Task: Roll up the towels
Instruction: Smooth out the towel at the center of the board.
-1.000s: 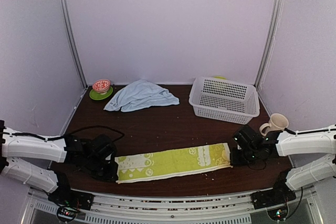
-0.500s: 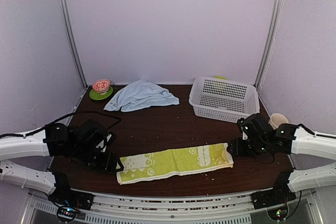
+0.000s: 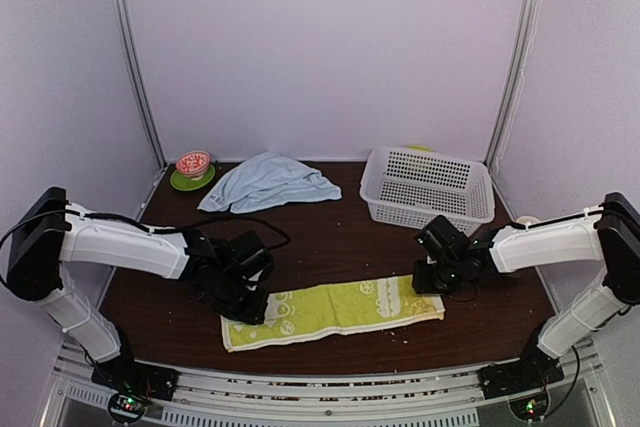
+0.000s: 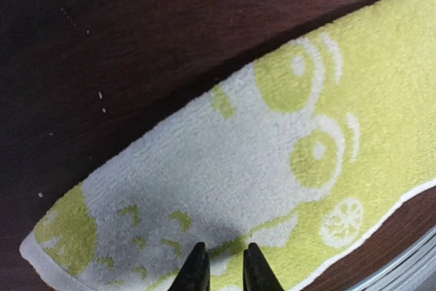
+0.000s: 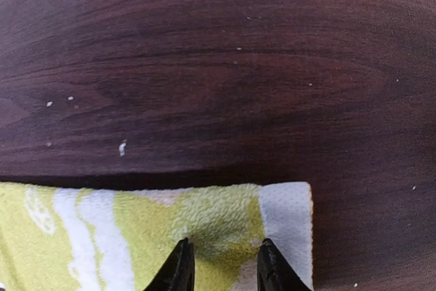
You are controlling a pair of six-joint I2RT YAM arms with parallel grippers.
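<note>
The lime-green towel (image 3: 335, 309) with white printed figures lies flat as a long strip near the table's front. My left gripper (image 3: 247, 303) hovers over its left end; in the left wrist view the gripper (image 4: 223, 267) has a narrow gap between its tips, and the towel (image 4: 272, 168) under them is not pinched. My right gripper (image 3: 432, 278) is over the right end; in the right wrist view it (image 5: 221, 264) stands open, its tips down on the towel (image 5: 211, 226), which puckers slightly between them. The pale-blue towel (image 3: 266, 182) lies crumpled at the back.
A white perforated basket (image 3: 428, 188) stands at the back right. A red patterned bowl on a green saucer (image 3: 193, 168) sits at the back left corner. Part of a cream cup (image 3: 526, 219) shows behind my right arm. Small crumbs dot the dark wooden table (image 3: 330, 242).
Both grippers let go of the green towel's ends and swung inward over it. Their jaws opened wide, then narrowed. The towel stays flat, shifted slightly.
</note>
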